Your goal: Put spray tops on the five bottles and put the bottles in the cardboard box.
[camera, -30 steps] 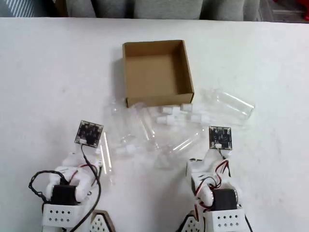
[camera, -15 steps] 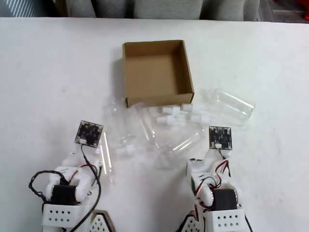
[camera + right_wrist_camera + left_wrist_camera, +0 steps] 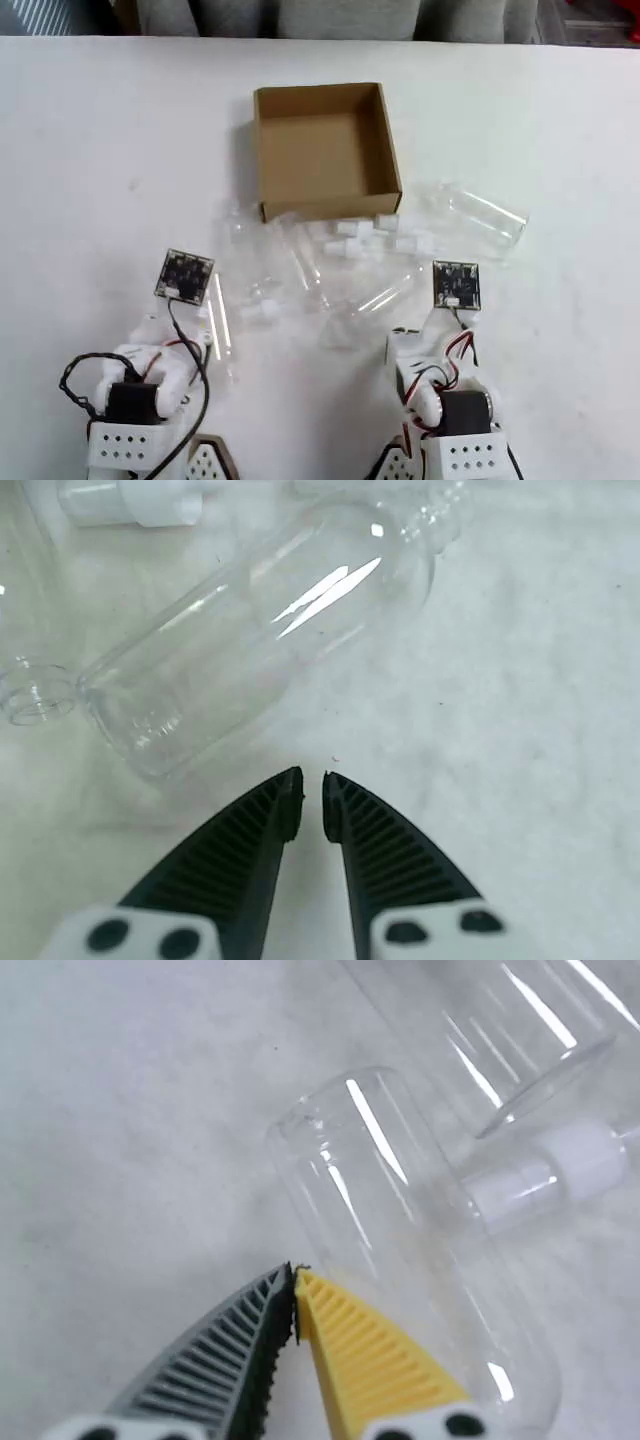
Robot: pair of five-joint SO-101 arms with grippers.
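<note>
There is one cardboard box (image 3: 330, 207) on the one table (image 3: 100, 130). Five clear bottles (image 3: 485, 220) can be made out, all lying on the box's near side or off its near right corner, though their outlines run together. There are five white spray tops (image 3: 347, 228): four sit clustered just beside the box's near wall, and the fifth lies farther from the box, among the bottles. There are two arms, the left arm (image 3: 140, 390) and the right arm (image 3: 445, 395), farther still from the box.
</note>
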